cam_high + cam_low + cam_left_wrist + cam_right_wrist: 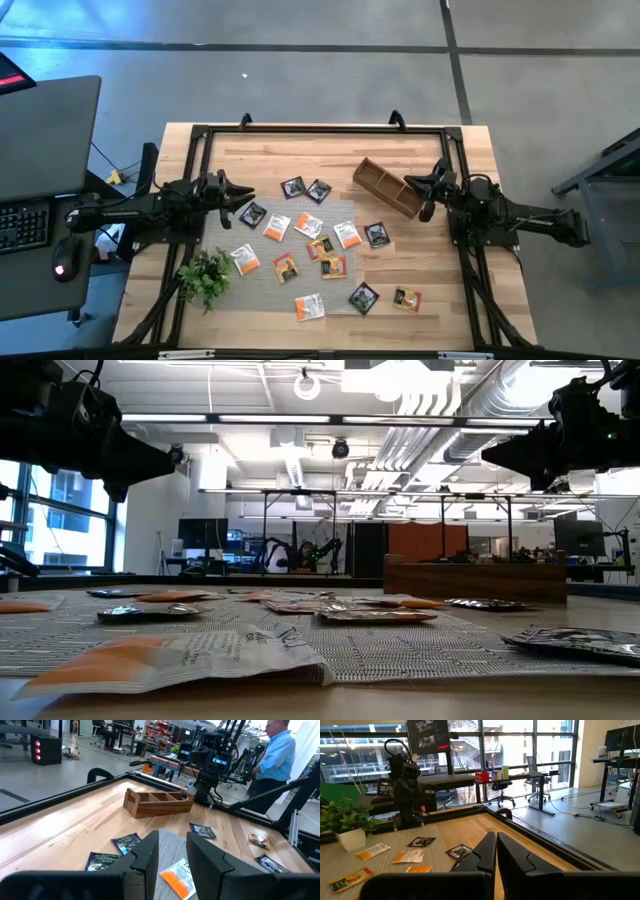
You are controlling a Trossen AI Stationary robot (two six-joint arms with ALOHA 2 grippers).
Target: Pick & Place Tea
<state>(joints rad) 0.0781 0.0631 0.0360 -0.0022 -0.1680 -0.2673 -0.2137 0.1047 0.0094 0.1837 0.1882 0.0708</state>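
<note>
Several small flat tea sachets, orange-and-white [277,228] and black [293,187], lie flat and scattered on a grey woven mat [265,285] at the middle of the table. One yellow-and-black sachet [406,299] rests on bare wood to the mat's right. My left gripper [246,196] hovers above the mat's far-left corner with its fingers a little apart [172,837]. A black sachet [126,843] and an orange one [176,877] lie below it. My right gripper [420,192] hangs shut [496,840] just off the wooden tray's right end. Neither gripper touches anything.
A wooden compartment tray [387,185] stands slantwise on the far right part of the table. A small potted green plant [205,275] sits at the mat's near-left corner. A black metal frame [320,128] borders the table. A person in a blue shirt [280,755] stands beyond the table.
</note>
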